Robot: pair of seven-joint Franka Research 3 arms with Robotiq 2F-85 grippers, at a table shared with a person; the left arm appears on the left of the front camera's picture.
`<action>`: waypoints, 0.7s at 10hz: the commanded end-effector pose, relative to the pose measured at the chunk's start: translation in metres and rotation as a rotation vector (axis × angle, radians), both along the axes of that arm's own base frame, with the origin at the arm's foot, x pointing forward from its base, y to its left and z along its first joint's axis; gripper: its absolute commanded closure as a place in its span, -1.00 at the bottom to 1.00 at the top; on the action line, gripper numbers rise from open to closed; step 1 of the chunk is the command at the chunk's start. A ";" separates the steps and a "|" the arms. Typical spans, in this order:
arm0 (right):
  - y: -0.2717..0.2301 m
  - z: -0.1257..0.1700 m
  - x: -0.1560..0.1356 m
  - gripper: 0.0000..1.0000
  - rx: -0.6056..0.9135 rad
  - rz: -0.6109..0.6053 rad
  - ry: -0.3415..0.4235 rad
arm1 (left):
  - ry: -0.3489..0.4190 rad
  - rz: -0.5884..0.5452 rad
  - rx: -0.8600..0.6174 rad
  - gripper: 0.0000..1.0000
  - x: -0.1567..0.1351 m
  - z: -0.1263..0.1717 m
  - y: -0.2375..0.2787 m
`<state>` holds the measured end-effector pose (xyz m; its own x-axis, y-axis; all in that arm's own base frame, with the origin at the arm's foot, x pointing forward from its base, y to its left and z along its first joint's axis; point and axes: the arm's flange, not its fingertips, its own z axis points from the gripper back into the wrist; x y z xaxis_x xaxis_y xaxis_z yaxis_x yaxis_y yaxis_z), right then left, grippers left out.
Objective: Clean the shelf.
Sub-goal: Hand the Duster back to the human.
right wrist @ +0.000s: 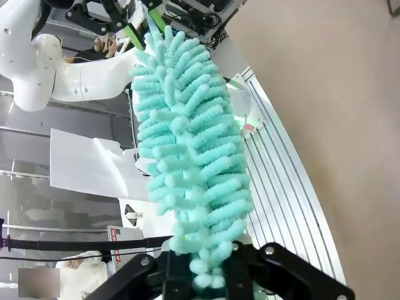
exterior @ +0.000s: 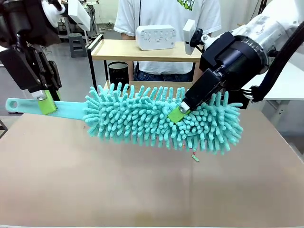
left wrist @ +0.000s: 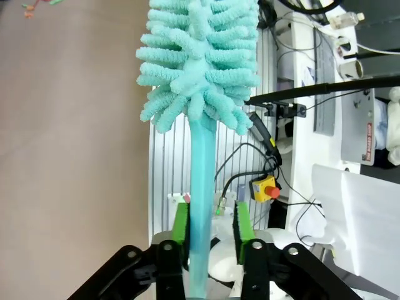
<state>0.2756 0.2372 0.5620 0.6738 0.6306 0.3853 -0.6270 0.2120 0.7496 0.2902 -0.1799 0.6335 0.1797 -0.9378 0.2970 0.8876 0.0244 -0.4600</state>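
Two grippers: both of mine are on one turquoise duster (exterior: 161,121), which hangs level above the brown table (exterior: 142,190).
Right gripper (exterior: 178,113): clamped into the fluffy head, at the end nearer my right arm; in the right wrist view the tufts bulge out between my closed fingers (right wrist: 232,262).
Left gripper (exterior: 46,102): at the flat handle (exterior: 28,105); in the left wrist view my green pads (left wrist: 181,225) stand apart, one against the handle and the other clear of it, so I read this hand as released, not gripping.
Duster axis: it runs across my front, handle toward my left arm, head toward my right.
Shelf (exterior: 142,50): beyond the duster on the far side of the table, in front of the person; its light top board carries a white box (exterior: 156,37), and a lower board shows just above the tufts.
Direction of the coming move: the shelf lies straight ahead and away from me, its boards parallel to the duster's length, so I judge a forward push would bring the head broadside to them.
Nearer arm: my right, which alone carries the duster.
Debris: a few small scraps (exterior: 194,157) lie on the table below the head.
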 end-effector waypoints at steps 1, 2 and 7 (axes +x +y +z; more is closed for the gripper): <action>-0.009 0.002 0.005 1.00 0.012 0.023 -0.012 | -0.009 0.074 -0.074 -1.00 -0.005 0.009 0.012; -0.014 0.003 0.007 1.00 0.023 0.014 -0.010 | -0.019 0.110 -0.127 -1.00 -0.006 0.016 0.032; -0.122 0.055 0.008 1.00 0.239 -0.222 -0.043 | -0.089 1.047 -0.599 -1.00 -0.014 0.003 0.198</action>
<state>0.2932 0.1478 0.6022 0.7492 0.4605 0.4762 -0.6102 0.2000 0.7666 0.2859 0.0082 0.6510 0.6545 -0.5151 0.5535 0.7542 0.3937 -0.5255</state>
